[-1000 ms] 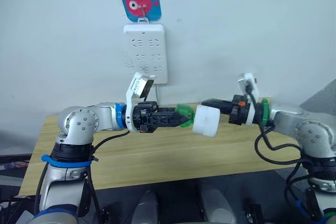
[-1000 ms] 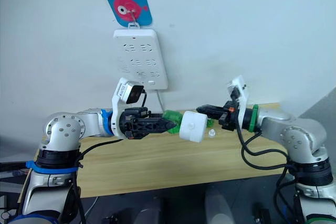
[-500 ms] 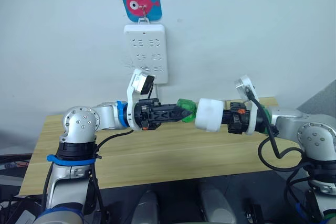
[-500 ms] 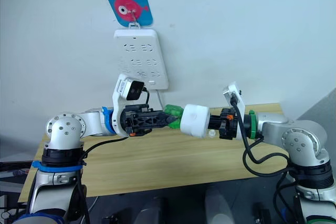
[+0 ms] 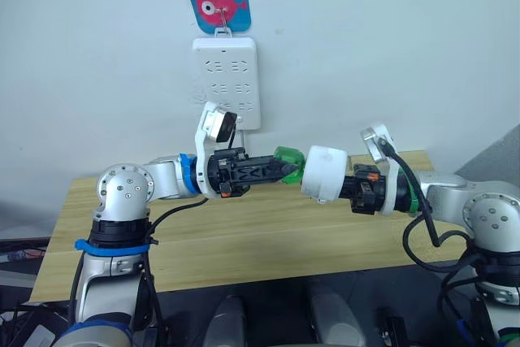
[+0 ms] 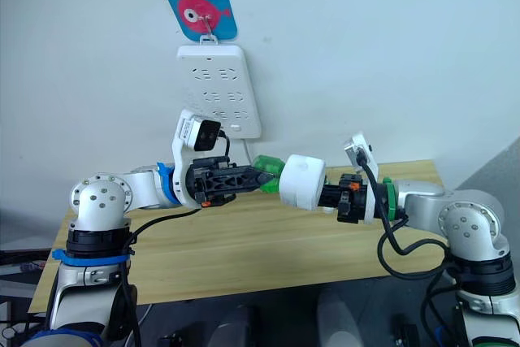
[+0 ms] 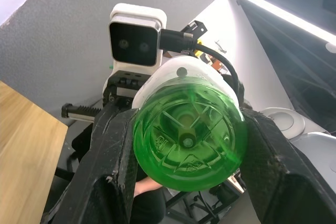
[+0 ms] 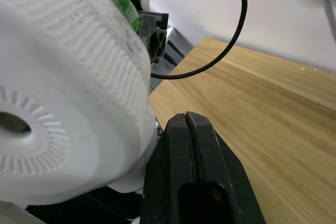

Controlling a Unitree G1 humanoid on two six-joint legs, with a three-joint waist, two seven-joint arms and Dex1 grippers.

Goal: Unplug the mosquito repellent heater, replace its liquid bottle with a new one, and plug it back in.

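Note:
The mosquito repellent heater (image 5: 323, 173), a small white rounded unit, hangs in the air above the wooden table (image 5: 268, 237). My right gripper (image 5: 345, 183) is shut on nothing, beside it on the right. A green liquid bottle (image 5: 288, 166) meets the heater's left side, and my left gripper (image 5: 280, 170) is shut on that bottle. In the left wrist view the bottle's round base (image 7: 189, 140) sits between my two black fingers (image 7: 113, 156), with the heater (image 7: 181, 69) behind it. The right wrist view has the ribbed heater (image 8: 68, 103) pressed against one finger (image 8: 194, 171).
A white power strip (image 5: 227, 79) hangs on the wall from a blue hook plate with a pink fish (image 5: 217, 2), above and behind the left gripper. A cable drops from the strip toward the table.
The left gripper has lifted the joined bottle and heater slightly. The right wrist has swung lower and turned, so the heater now tilts up toward the left.

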